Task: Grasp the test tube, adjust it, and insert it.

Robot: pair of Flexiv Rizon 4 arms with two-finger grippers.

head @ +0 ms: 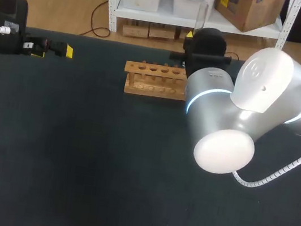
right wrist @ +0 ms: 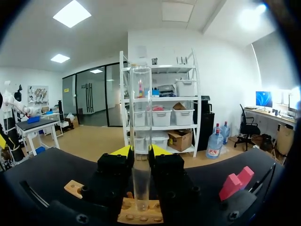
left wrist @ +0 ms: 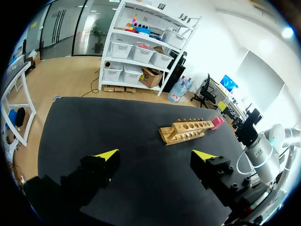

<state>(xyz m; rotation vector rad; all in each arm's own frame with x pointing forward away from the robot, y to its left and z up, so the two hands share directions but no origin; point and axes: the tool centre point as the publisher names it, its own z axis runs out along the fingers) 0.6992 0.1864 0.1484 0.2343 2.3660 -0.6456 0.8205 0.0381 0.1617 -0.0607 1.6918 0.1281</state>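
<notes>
Insertion is the step in hand, by my reading. The test tube (right wrist: 141, 136) stands upright, pinched between my right jaws from both sides, its rounded lower end right down at the holes along the top of the wooden rack (right wrist: 139, 215). From the right wrist view I cannot tell whether the end has entered a hole or only rests at its mouth, nor which hole it is over.

The next move calls for a straight, slow descent with the tube kept vertical. Any tilt would, I judge, catch the glass on the hole's edge. The jaws should let go only once the rack carries it.

Seen from the head view, the right arm (head: 243, 105) comes in from 3 o'clock and folds back toward 12 o'clock, its wrist just at the rack's (head: 154, 80) right end. The left arm (head: 9, 10) is parked at 10 o'clock above the dark surface (head: 75, 153), well apart from the rack, and its jaws are spread wide and hold nothing.
</notes>
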